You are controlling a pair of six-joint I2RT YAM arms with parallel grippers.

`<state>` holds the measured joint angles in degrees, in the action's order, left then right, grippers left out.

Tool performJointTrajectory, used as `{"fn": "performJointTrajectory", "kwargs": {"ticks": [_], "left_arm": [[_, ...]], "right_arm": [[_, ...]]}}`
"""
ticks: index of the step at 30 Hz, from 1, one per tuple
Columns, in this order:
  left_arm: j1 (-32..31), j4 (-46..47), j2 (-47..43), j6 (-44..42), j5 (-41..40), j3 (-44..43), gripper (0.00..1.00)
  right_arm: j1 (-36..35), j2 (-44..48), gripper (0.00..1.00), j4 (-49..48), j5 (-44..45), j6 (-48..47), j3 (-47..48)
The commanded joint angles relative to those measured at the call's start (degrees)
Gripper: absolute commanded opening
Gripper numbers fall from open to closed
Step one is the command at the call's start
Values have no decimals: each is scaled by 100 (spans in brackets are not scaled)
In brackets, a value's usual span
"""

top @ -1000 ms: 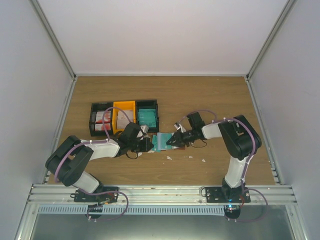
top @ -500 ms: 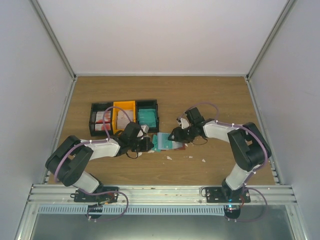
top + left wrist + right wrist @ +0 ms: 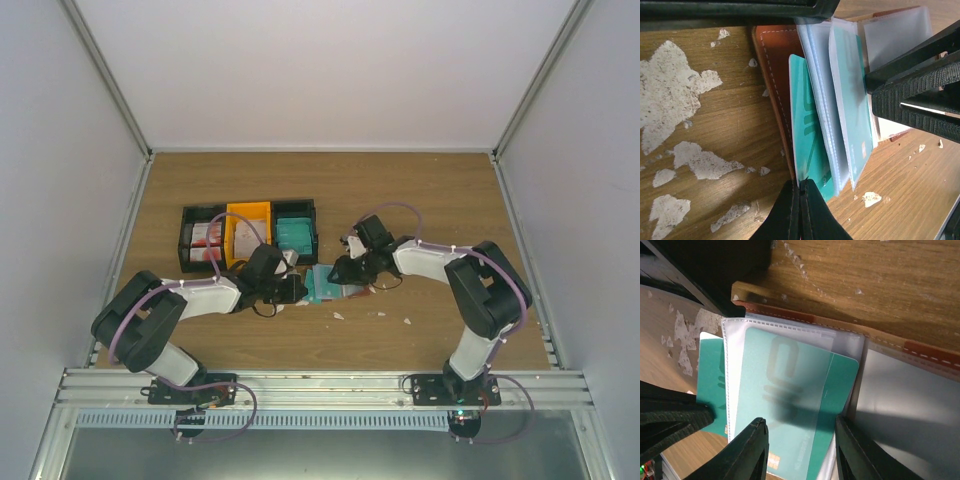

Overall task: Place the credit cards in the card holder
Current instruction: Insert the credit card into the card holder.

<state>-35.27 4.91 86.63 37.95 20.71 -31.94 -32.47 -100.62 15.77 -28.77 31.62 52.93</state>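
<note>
The reddish-brown card holder lies open on the table between my two grippers, clear pockets up. In the left wrist view its leather edge shows beside a teal credit card. My left gripper is shut on that card's near edge. A second teal card sits in a clear pocket. My right gripper is open, its fingers straddling that pocketed teal card. The leather rim and the first teal card also show there. From above, my left gripper and right gripper flank the holder.
Joined black and orange bins stand just behind the left gripper; a red card and teal cards lie in them. Small white scraps lie on the wood in front. White walls enclose the table.
My right arm has turned its wrist and gripper at about the same spot over the holder. My left arm and the card it grips have not moved.
</note>
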Motion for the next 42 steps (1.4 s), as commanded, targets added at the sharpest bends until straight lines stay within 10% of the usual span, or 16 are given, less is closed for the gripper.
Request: {"fn": "performJointTrajectory", "kwargs": {"ticks": [1, 25, 42], "left_arm": [[-102, -247, 142, -114, -264, -49, 0], [-127, -1154, -1456, -147, -781, -44, 0], [-121, -586, -175, -177, -215, -299, 0]], "right_arm": [[-119, -35, 38, -291, -144, 205, -65], [-171, 401, 50, 108, 871, 155, -84], [-259, 115, 50, -110, 490, 190, -20]]}}
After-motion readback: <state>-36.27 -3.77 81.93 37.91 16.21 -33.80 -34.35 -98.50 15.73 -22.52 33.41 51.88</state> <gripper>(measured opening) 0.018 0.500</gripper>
